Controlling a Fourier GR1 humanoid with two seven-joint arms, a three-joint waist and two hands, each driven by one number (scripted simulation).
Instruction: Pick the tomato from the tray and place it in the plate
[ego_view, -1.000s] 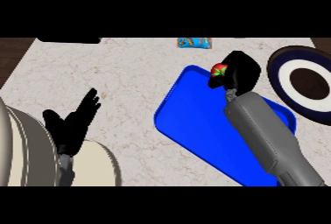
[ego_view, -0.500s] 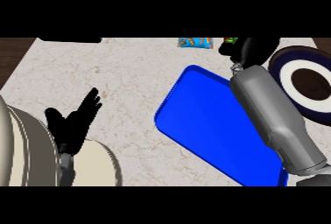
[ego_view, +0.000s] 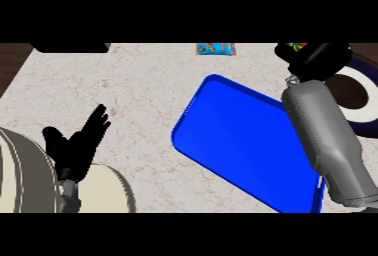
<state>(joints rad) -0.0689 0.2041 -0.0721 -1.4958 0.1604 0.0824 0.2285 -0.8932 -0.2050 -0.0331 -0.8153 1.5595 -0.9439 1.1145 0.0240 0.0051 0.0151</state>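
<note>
1. The tomato is seen at the upper right of the frame, pinched in the curled fingers of the right hand; only a small red and green patch shows past the black fingers.
2. A second ago the tomato was held over the upper part of the blue tray; it has since been carried up and to the right, clear of the tray.
3. The tray is now left bare, so the pick is judged done and the carry is under way.
4. The plate, dark-rimmed with a white ring, lies at the right edge, just below the right hand; the tomato is not yet over its centre.
5. A short move down and right, then a release, is judged to remain.
6. The left hand is kept at the lower left, fingers spread and upright, resting as before.
</note>
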